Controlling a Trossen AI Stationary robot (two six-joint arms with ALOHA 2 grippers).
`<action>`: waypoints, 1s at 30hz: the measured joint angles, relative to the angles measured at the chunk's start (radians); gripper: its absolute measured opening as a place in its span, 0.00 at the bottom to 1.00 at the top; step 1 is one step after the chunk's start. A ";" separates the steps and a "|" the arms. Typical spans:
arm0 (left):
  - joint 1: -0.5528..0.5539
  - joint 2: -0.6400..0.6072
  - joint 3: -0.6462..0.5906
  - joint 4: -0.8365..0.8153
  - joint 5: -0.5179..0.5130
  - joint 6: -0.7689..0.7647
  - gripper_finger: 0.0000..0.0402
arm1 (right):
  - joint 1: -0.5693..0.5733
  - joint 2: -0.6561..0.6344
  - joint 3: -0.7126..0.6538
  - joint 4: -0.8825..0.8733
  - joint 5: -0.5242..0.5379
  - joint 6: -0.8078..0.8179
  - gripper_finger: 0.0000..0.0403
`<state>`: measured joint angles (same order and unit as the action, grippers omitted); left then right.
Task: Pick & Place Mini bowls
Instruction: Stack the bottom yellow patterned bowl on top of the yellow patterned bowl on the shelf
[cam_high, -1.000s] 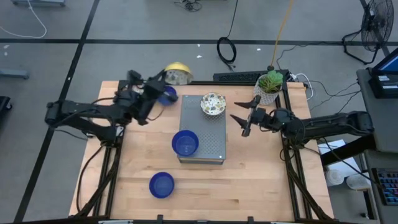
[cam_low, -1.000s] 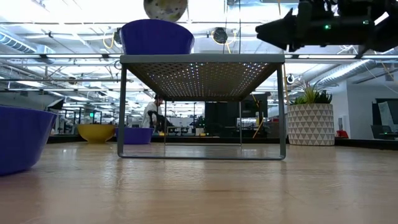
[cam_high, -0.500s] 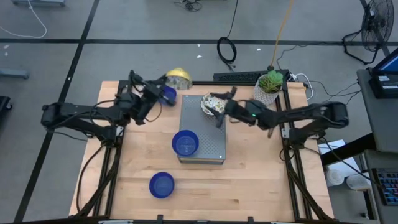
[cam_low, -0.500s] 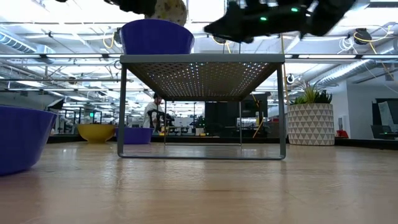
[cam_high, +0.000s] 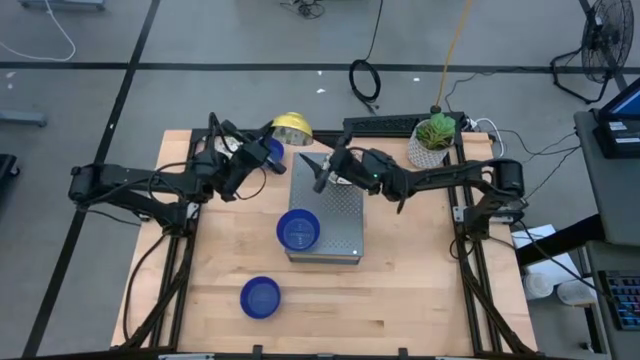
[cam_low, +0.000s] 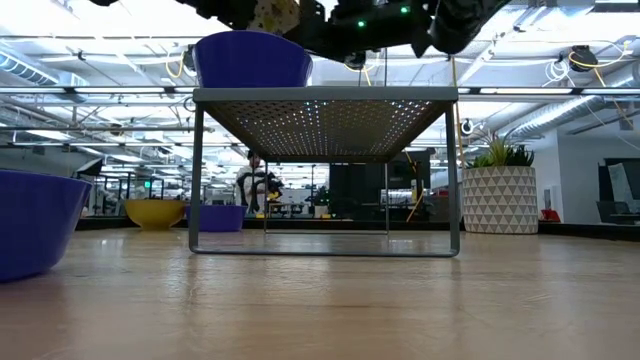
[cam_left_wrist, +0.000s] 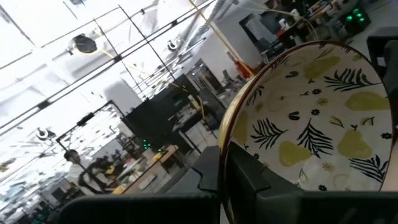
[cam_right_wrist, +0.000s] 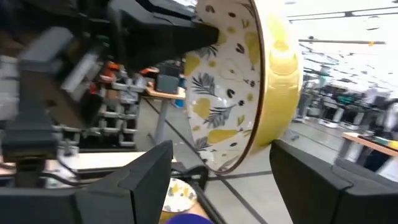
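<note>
My left gripper (cam_high: 270, 138) (cam_left_wrist: 227, 177) is shut on a mini bowl (cam_high: 292, 128) (cam_right_wrist: 242, 87), yellow outside and cream with leaf patterns inside, held above the table's far edge. My right gripper (cam_high: 315, 168) (cam_right_wrist: 222, 149) is open over the rack's far left corner, its fingers a short way from that bowl. One blue bowl (cam_high: 298, 230) (cam_low: 250, 60) sits on the rack, one (cam_high: 260, 297) on the table near the front, one (cam_high: 270, 153) beside my left gripper. A patterned bowl that stood on the rack is hidden under my right arm. My left gripper grips the patterned bowl at its gold rim (cam_left_wrist: 225, 163), one finger inside the bowl (cam_right_wrist: 168, 31) and one outside. The bowl is lifted clear, higher than the rack top (cam_low: 272, 12), and tipped on edge with its opening turned toward the table's front.
The perforated metal rack (cam_high: 345, 215) stands mid-table. A white pot with a green plant (cam_high: 432, 140) (cam_low: 500, 195) is at the far right corner, a power strip (cam_high: 380, 125) along the far edge. Another yellow bowl (cam_low: 155, 212) rests far left. A person (cam_low: 250, 185) is beyond the table.
My right gripper has swung from beside the plant pot toward the table's left, across the rack's far end, up to the held bowl, staying open. Its arm now covers the patterned bowl on the rack. My left gripper has carried its bowl slightly toward the rack.
</note>
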<state>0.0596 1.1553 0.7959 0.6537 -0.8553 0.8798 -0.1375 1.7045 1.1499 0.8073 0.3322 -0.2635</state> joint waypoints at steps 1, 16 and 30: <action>-0.001 0.000 0.000 0.000 -0.006 0.005 0.02 | 0.000 0.012 0.014 -0.001 0.026 -0.020 0.63; -0.012 0.004 0.000 -0.035 0.016 -0.020 0.02 | -0.039 0.028 0.071 0.008 0.105 -0.127 0.33; -0.014 0.006 -0.002 -0.087 0.031 -0.141 0.18 | -0.072 0.026 0.072 -0.015 0.110 -0.204 0.09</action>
<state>0.0453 1.1610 0.7940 0.5664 -0.8238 0.7393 -0.2093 1.7302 1.2217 0.7920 0.4426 -0.4678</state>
